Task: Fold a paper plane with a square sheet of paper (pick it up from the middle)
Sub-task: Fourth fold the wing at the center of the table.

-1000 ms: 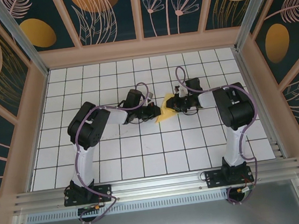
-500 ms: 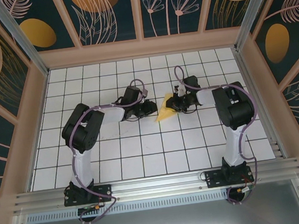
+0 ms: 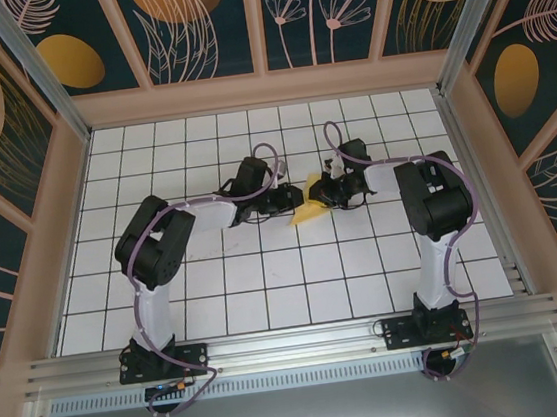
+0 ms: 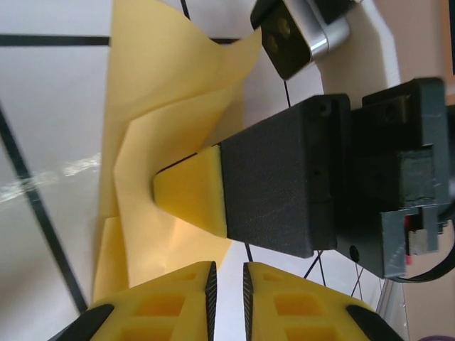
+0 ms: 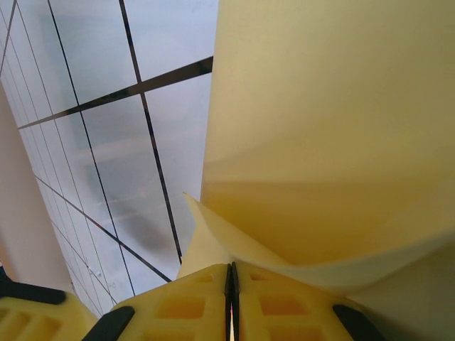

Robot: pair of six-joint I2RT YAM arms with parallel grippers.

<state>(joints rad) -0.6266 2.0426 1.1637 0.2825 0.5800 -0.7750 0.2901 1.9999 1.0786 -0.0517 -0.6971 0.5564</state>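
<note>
The yellow sheet of paper (image 3: 304,213) lies folded into layered flaps with a pointed end on the white tiles, between my two grippers. My right gripper (image 3: 320,196) is shut on its right edge. In the right wrist view the paper (image 5: 320,128) curls up from the closed right gripper (image 5: 231,273). The left wrist view has the paper (image 4: 160,106) ahead, with the right gripper's yellow-tipped finger (image 4: 188,195) pressed on it. My left gripper (image 4: 227,284) sits just beside the paper's near corner, its jaws a narrow gap apart with nothing between them. From above, the left gripper (image 3: 290,199) is at the paper's left side.
The white tiled floor (image 3: 265,270) is boxed in by beige-framed walls (image 3: 265,89) at the back and both sides. An aluminium rail (image 3: 294,343) runs along the near edge by the arm bases. Open tiles lie in front of the paper.
My left gripper's jaws parted slightly; it drew back to the left, then returned to the paper's left side. The right gripper stayed shut on the paper, barely moving.
</note>
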